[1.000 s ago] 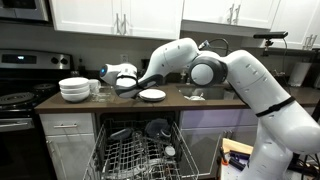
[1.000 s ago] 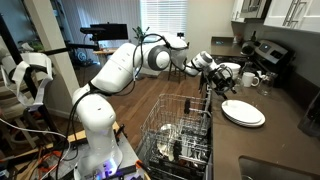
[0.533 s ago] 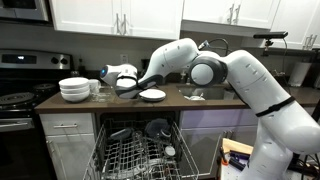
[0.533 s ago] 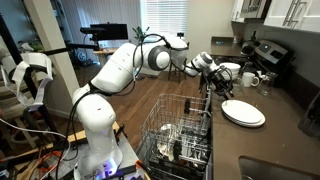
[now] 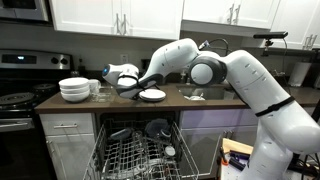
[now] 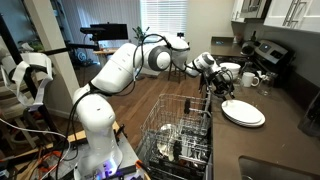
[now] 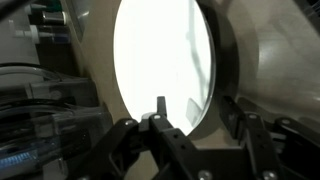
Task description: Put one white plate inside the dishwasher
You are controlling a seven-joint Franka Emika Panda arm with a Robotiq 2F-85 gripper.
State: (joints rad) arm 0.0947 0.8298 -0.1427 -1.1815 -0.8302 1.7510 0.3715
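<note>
**Gripper spread at the plate's rim**

The white plate (image 5: 152, 95) lies flat, plain and round, at centre frame near the tabletop (image 5: 110, 103) front edge. The gripper (image 5: 128, 86) is unclenched, straddling its left rim. The dishwasher (image 5: 130, 155) gapes below.

Only a small shift shows. The gripper (image 5: 132, 87) has edged a touch closer to the white plate (image 5: 152, 95) along the counter surface (image 5: 205, 101). The white wrist housing (image 5: 122, 72) behind it also sits slightly nearer the plate's rim than a second ago. In an exterior view the fingers (image 6: 221, 89) show the same slight advance — barely a nudge.
</note>
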